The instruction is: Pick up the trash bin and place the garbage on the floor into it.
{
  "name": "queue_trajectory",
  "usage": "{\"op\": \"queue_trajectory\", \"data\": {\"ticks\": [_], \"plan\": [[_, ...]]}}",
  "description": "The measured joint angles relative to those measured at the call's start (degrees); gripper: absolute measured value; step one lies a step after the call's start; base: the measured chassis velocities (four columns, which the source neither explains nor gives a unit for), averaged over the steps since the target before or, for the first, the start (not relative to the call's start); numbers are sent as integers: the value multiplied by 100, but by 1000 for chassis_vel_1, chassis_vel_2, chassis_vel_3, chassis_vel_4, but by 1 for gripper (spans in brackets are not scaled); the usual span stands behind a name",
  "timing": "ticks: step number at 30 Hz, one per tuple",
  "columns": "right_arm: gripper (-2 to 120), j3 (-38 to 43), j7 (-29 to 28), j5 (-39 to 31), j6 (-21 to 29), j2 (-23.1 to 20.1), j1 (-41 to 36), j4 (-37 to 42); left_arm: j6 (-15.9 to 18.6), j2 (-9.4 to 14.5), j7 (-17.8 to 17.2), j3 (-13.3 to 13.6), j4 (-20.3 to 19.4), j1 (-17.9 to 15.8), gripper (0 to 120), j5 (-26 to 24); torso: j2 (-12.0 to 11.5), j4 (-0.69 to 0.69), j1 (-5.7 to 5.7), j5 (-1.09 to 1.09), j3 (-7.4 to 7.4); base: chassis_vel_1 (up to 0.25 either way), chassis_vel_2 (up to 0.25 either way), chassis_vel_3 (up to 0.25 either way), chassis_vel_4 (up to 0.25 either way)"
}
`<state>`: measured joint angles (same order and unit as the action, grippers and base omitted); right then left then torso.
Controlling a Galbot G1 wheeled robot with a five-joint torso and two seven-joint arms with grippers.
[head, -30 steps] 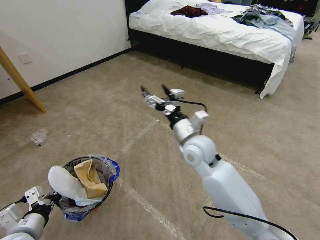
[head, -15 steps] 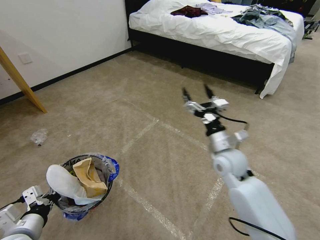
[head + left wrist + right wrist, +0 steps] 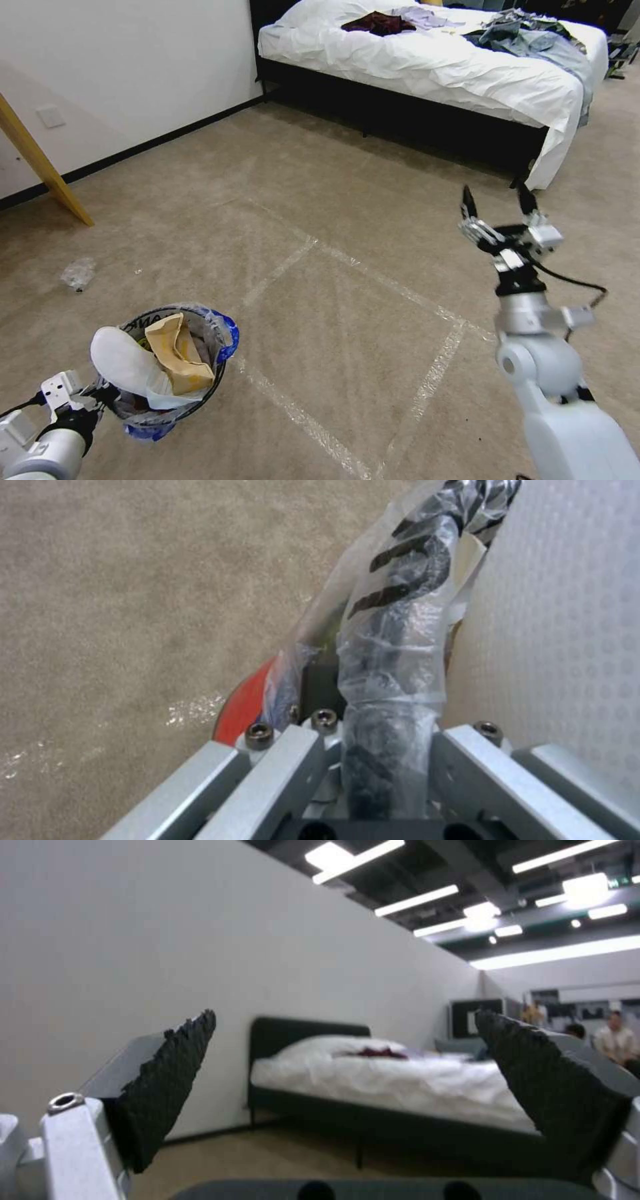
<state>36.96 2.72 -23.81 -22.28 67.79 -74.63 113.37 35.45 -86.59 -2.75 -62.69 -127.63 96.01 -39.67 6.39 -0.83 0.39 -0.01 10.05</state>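
Observation:
The trash bin (image 3: 225, 338), a red bucket lined with a clear bag with blue edges, hangs at the lower left. My left gripper (image 3: 100, 395) is shut on its rim. The left wrist view shows that gripper (image 3: 389, 740) clamping the bag-wrapped rim (image 3: 400, 630) beside the red wall (image 3: 243, 707). Garbage sits inside: a white slipper sole (image 3: 123, 363) and a brown cardboard scrap (image 3: 177, 353). A clear plastic scrap (image 3: 78, 273) lies on the carpet to the left, beyond the bin. My right gripper (image 3: 495, 200) is raised at the right, open and holding nothing, and the right wrist view (image 3: 343, 1040) looks past it toward the bed.
A bed (image 3: 433, 67) with white sheets and clothes on it stands at the back. A slanted wooden leg (image 3: 40, 167) leans by the left wall. Tape lines (image 3: 373, 280) cross the carpet in the middle.
My right arm has swung from the middle to the right, its gripper staying open and holding nothing. The left gripper and the bin have barely moved.

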Motion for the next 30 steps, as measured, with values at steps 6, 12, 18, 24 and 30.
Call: {"op": "queue_trajectory", "data": {"ticks": [6, 12, 18, 24, 30], "plan": [[99, -103, -237, 290, -66, 148, -123, -312, -9, -46, 13, 12, -42, 48, 1, 0, 0, 1, 0, 2, 1, 0, 0, 0, 0], [99, -86, -410, 424, -69, 156, -129, -492, -16, -66, 28, -43, -90, 69, 1, -48, 0, 1, 0, 1, 1, 0, 0, 0, 0], [99, -20, -407, 407, -138, 197, -216, -508, -27, -100, 29, -39, -93, 37, 1, -52, 0, 1, 0, 1, 1, 0, 0, 0, 0], [98, -42, -395, 416, -186, 240, -238, -545, -30, -103, 31, -36, -82, 21, 1, -50, 0, 0, 0, 1, 1, 25, 23, 22, 23], [99, -108, -379, 431, -211, 256, -220, -609, -38, -104, 35, -47, -65, 24, 1, -45, 0, 1, 1, 1, 1, 58, 63, 71, 51]]}}
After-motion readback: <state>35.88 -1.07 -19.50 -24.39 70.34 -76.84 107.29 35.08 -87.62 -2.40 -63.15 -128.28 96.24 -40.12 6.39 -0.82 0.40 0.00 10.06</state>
